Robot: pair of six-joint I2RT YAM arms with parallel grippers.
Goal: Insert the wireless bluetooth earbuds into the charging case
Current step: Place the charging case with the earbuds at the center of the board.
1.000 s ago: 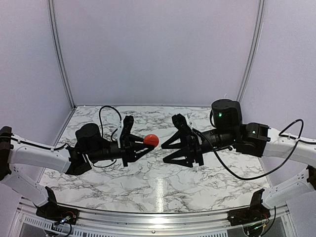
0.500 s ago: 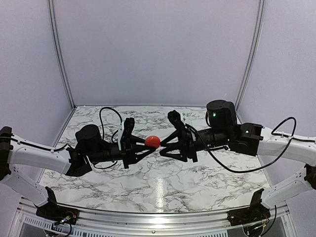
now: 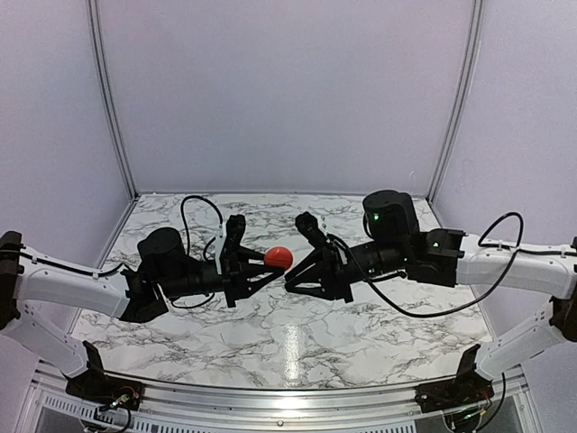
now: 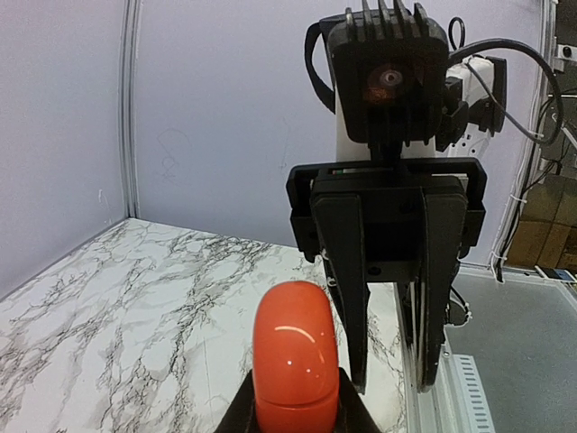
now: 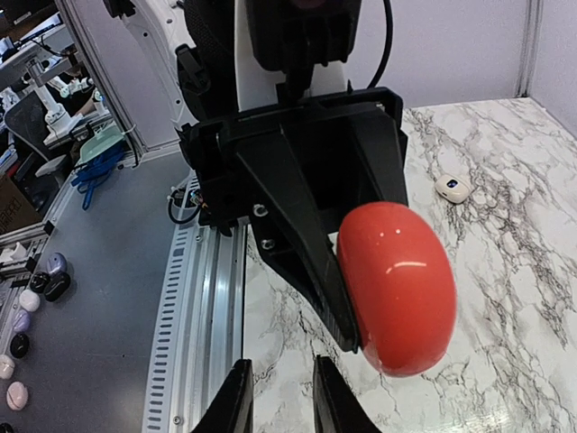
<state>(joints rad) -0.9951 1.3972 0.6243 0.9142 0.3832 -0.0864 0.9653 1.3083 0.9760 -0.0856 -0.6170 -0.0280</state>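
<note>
Case (image 3: 278, 257), red, rounded and glossy, is held in mid-air above the marbled surface (image 3: 297, 347), roughly over its middle. It is gripped by the left jaws, which are closed on it. In the left wrist view the dark fingertips (image 4: 242, 417) are seen pressed against both sides of its lower part, while its rounded end sticks out beyond them. The case is seen as one smooth piece, with no gap at the lid. The left arm (image 3: 72, 284) is stretched in from the left and the right arm (image 3: 505, 262) from the right, so that the two sets of jaws are pointed at each other, tip to tip. The right jaws are narrowly parted and nothing is gripped by them. In the right wrist view their two fingers (image 5: 236, 397) are seen with a slim gap between them, and the case is placed just ahead of and above their tips, not between them. A small white object (image 5: 453, 188) with a dark spot is left lying on the surface, well apart from the case.
</note>
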